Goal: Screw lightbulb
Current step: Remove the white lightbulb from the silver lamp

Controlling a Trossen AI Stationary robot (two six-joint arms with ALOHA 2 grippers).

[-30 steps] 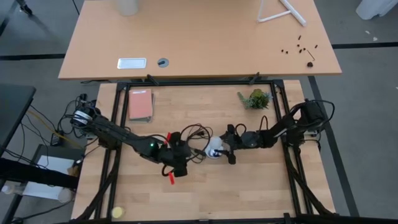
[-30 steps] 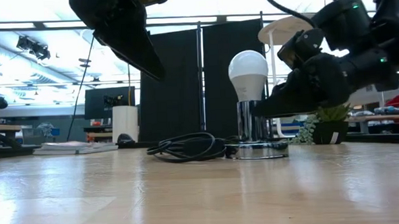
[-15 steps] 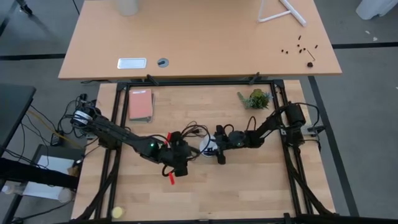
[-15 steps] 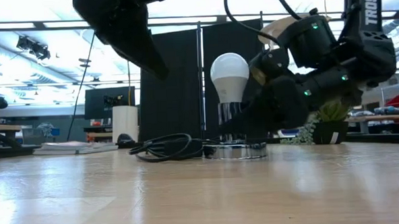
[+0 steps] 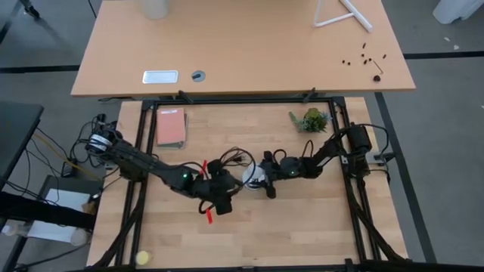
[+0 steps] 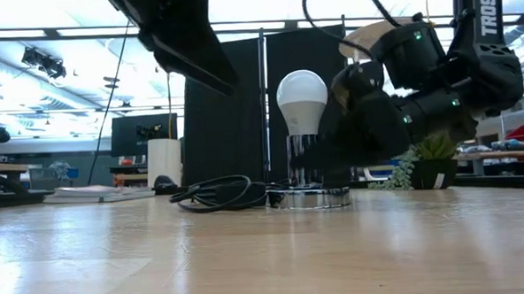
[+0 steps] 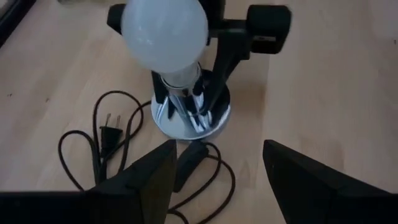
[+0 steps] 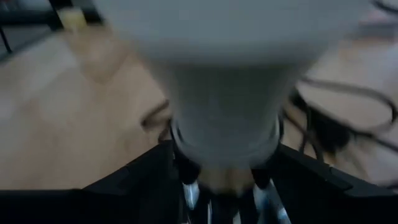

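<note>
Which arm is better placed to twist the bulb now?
Probably left: its claw is open and free, facing the lightbulb, while the right claw straddles the socket beneath it.

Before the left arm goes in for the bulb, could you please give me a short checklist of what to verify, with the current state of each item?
1. Lightbulb stands upright in the socket: ok.
2. Socket base sits flat on the table: ok.
3. Right claw is around the socket's post under the bulb to steady it: ok; whether it grips firmly: cannot tell.
4. Left claw is open and free of the bulb: ok, its fingers are apart, nothing between them.
5. Black cord is clear of the left claw's path: ok, loops lie on the table well below the fingers.
6. Bulb screwed fully home: cannot tell.
</note>
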